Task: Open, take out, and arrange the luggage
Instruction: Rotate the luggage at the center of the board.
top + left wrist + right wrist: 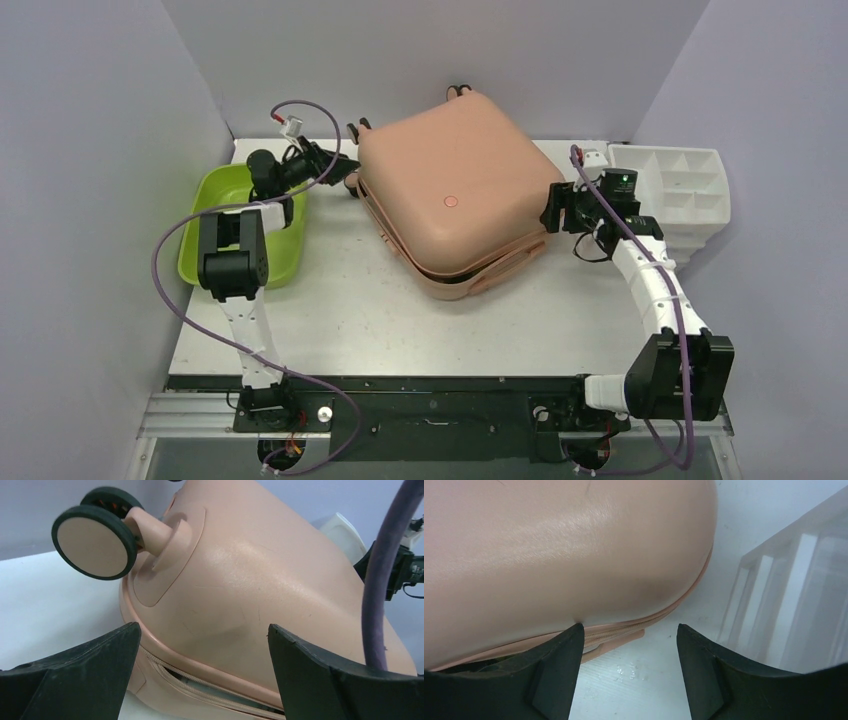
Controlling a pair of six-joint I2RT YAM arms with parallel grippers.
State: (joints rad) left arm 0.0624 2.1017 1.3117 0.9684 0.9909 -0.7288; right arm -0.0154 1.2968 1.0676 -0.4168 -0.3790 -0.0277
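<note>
Looking at a pink suitcase [450, 200] lying flat and askew toward the back of the white table [330, 320], with a green tub [225, 220] near its left side and a white organizer [685, 190] near its right corner. Probably bulky and fairly heavy for these arms. Stiff, smooth and rounded on the shell, so likely slippery, with nothing on the dome to pinch.

Better to take hold at the seam [200, 682], with the zip parted there and the upper half slightly shifted over the lower, a dark gap showing at the near corner. Worth avoiding the wheels [95, 542] at the back left: apt to roll or swivel.

Seeing the left gripper [200, 630] spread wide and empty, aimed at the wheel-side corner, not visibly touching. Seeing the right gripper [626, 627] partly spread, holding nothing, one finger [559, 655] seemingly against the shell's lower edge at the right corner, the other over bare table.

Pale, matte tabletop, likely to let the case slide under a push. Tight quarters: grey walls [90, 150] on three sides, tub and organizer crowding either flank, so little space for swinging the lid over. Bare tabletop mostly toward the near edge.
</note>
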